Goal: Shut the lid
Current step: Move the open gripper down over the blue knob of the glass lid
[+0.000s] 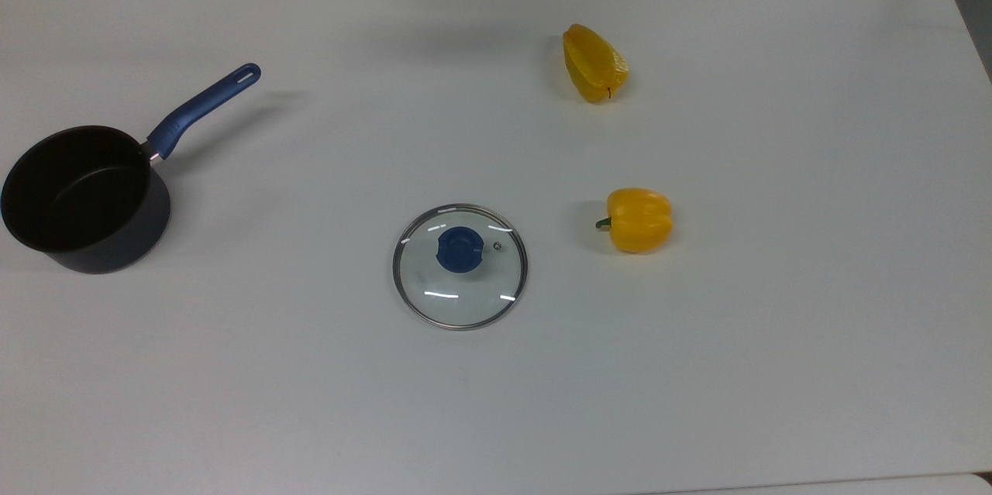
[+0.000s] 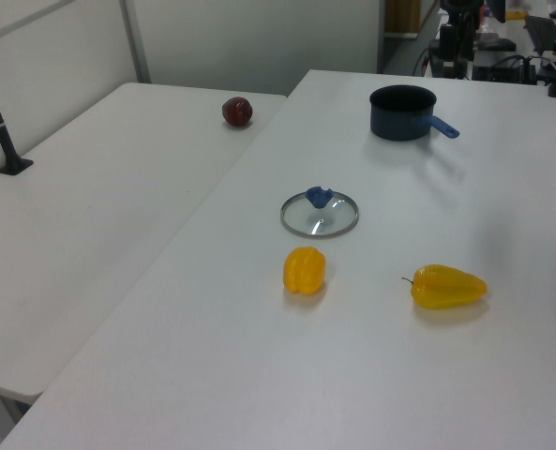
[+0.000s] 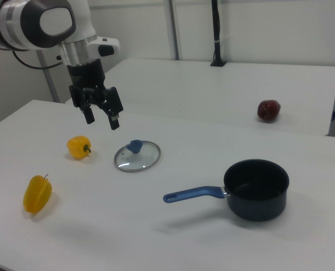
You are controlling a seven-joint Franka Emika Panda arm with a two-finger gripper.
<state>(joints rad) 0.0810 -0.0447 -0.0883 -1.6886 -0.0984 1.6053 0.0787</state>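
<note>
gripper (image 3: 102,116) hangs in the air with its two fingers spread apart and nothing between them, seen in the right view above the table (image 3: 173,237) and a little toward the right view's left of the lid (image 3: 136,156). the lid lies flat on the white table, blue knob (image 1: 459,249) up, metal rim all around, apart from everything else. the saucepan (image 1: 76,199) stands well apart from it, at the top view's left edge, open and empty, its blue handle (image 1: 204,108) pointing up and toward the top view's right. two yellow peppers rest on the far side of the lid from the pan: a round pepper (image 1: 638,219) near the lid and a long pepper (image 1: 594,63) further off. a dark red fruit (image 3: 268,110) sits on the neighbouring table.

judging from this, the task is at its very start: the lid is untouched and the pan is uncovered. the step in hand looks like the approach to the lid. the next move calls for bringing the spread fingers down over the blue knob, lined up to pinch it across its narrow sides, then lifting straight up before carrying the lid across to the pan and setting it level on the rim.
</note>
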